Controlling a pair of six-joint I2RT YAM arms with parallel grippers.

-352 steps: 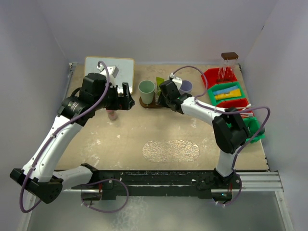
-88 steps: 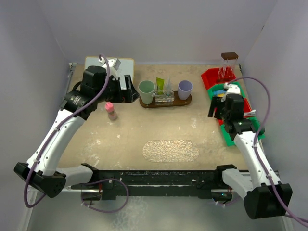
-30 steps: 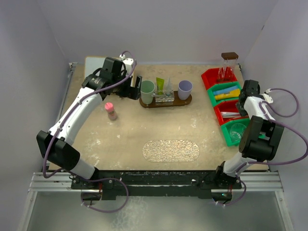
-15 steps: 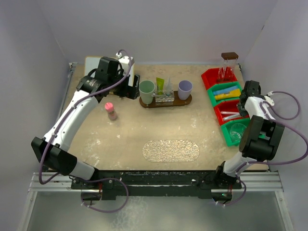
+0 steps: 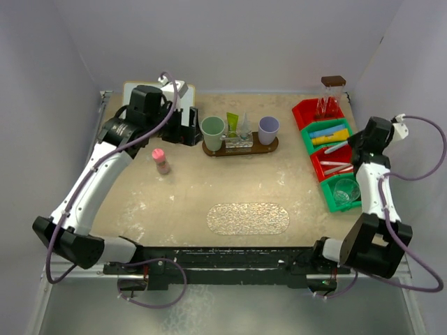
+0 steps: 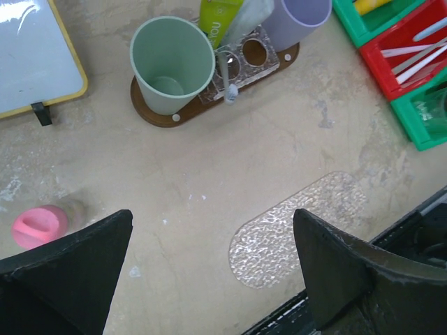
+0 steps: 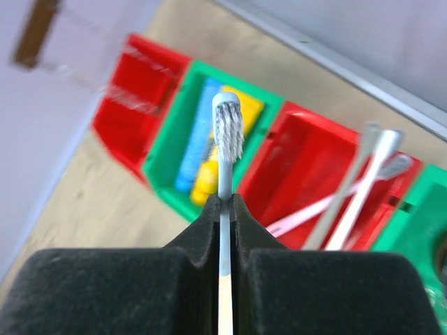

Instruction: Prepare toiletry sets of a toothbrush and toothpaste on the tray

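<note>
- Top view: my right gripper (image 5: pixel 354 144) had risen off the red bin (image 5: pixel 320 171) it was reaching into half a second before, with a toothbrush (image 5: pixel 335 147) now poking out of it. My left gripper (image 5: pixel 187 129) had backed slightly away from the green cup (image 5: pixel 213 129) on the tray (image 5: pixel 271 147).
- Left wrist: the jaws stood spread wide with nothing between them. The green cup (image 6: pixel 171 66) and tube rack (image 6: pixel 244 59) sat on the tray (image 6: pixel 150 115) ahead.
- Right wrist: the jaws pinched the toothbrush (image 7: pixel 225 150) by its handle, bristles outward over the bins. Spare toothbrushes (image 7: pixel 363 188) lay in the red bin (image 7: pixel 293 139).

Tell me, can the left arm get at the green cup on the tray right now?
Probably yes. The left gripper hangs open near the green cup, with nothing between them; the pink-capped bottle stands off to the side.
</note>
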